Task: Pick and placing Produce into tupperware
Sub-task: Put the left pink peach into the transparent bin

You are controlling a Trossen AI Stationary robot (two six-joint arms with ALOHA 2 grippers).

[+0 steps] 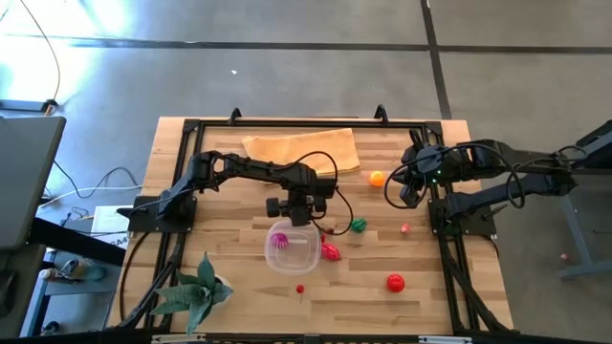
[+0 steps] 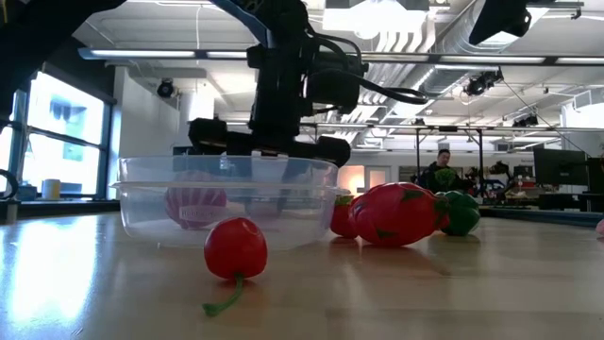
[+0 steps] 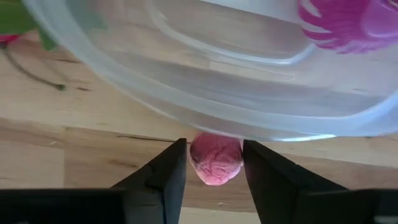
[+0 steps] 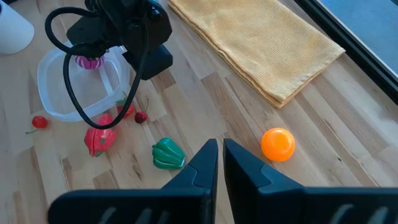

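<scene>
Gripping a small wrinkled pink toy fruit (image 3: 215, 159) between its dark fingers (image 3: 165, 177), my left gripper (image 3: 214, 163) hangs at the rim of the clear square plastic container (image 1: 293, 251), which already holds a magenta ribbed toy (image 1: 280, 240). My right gripper (image 4: 220, 159) waits pinched closed and empty, above the table near the orange ball (image 4: 277, 144).
</scene>
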